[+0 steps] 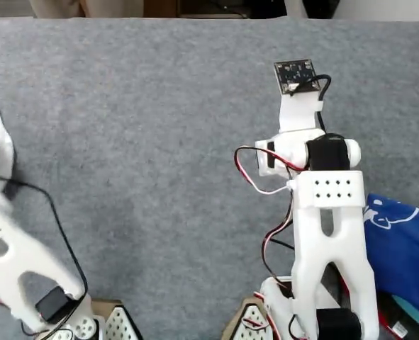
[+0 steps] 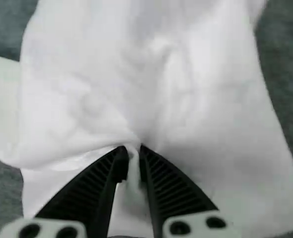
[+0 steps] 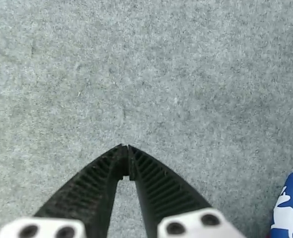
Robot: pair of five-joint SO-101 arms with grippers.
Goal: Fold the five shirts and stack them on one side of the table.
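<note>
The left gripper [image 2: 131,154] is pinched onto a fold of the white shirt [image 2: 151,74] at the tabletop's [image 1: 138,106] nine o'clock edge, probably fetching it for folding. The right gripper [image 3: 125,148] hangs closed and empty; a blue shirt [image 1: 400,244] waits at four o'clock. Next move: drag the white shirt to centre and spread it flat.

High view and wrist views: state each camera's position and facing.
High view: overhead, facing down on grey felt table; both white arms show.
Left wrist view: on left arm, facing its black fingers shut on white cloth shirt.
Right wrist view: on right arm, facing table past shut black fingers.
Shared: blue printed shirt, high and right wrist views.
</note>
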